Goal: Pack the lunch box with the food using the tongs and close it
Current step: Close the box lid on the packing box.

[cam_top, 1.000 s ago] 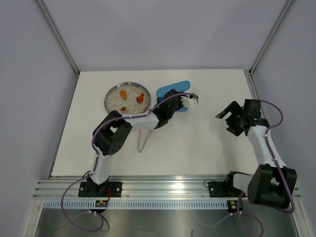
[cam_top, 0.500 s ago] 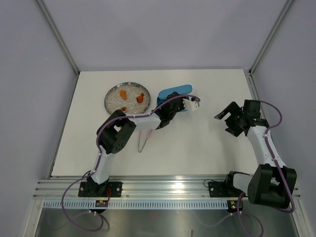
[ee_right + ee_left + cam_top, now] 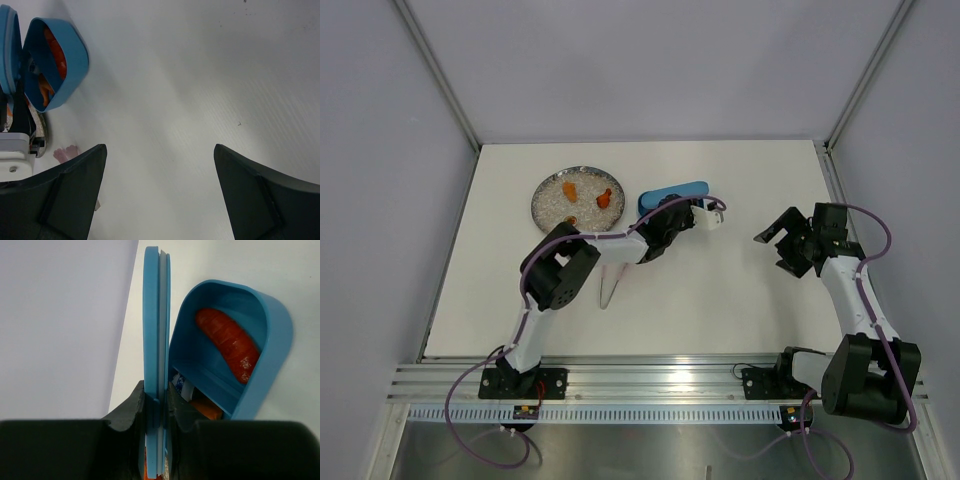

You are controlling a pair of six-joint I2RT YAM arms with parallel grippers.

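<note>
No readable text, label, brand or number anywhere in view.

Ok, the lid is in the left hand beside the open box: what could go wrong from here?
1. The left hand pinches the lid by its thin edge, held tilted; it could slip or land askew on the lunch box.
2. Orange pieces still lie on the plate while the tongs lie on the table, so closing now may leave food unpacked.

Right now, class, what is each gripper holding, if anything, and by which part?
The left gripper pinches the blue lid by its near edge; the right gripper is open, holding nothing.
</note>
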